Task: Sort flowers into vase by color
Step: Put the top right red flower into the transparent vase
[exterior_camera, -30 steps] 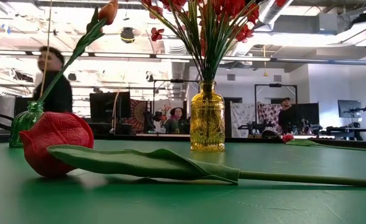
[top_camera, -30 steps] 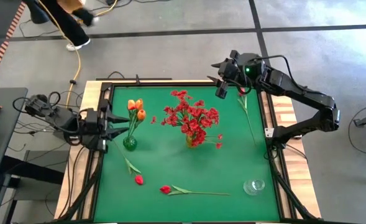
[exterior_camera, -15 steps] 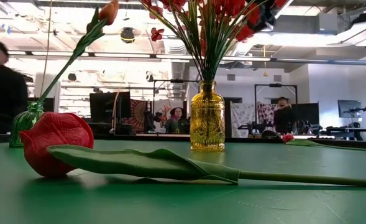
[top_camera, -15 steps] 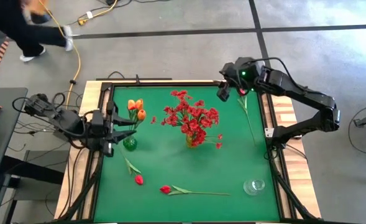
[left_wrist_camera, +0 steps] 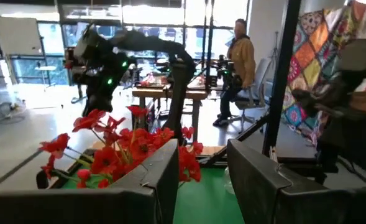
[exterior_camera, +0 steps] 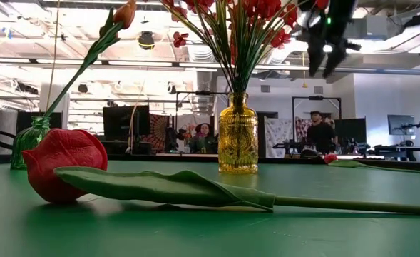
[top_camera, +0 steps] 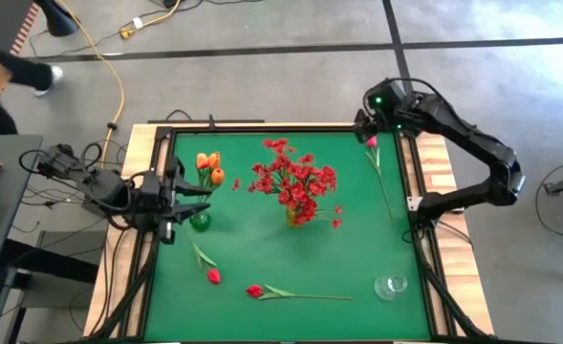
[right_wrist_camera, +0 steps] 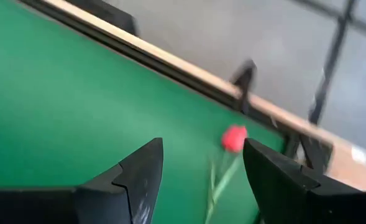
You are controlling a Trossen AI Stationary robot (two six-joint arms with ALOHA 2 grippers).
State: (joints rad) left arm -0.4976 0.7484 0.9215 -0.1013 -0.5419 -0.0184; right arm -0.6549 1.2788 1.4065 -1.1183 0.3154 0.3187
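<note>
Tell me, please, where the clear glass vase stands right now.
In the high view the clear glass vase stands empty at the table's near right corner, just beyond the stem tip of a lying red tulip.

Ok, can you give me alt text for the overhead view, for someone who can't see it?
Top-down on a green table: an amber glass vase of small red blossoms at centre, a green glass vase with orange tulips at left. Three red-pink buds on green stems lie loose. The right end effector is at the far right corner, the left end effector beside the green vase, both open.
</note>
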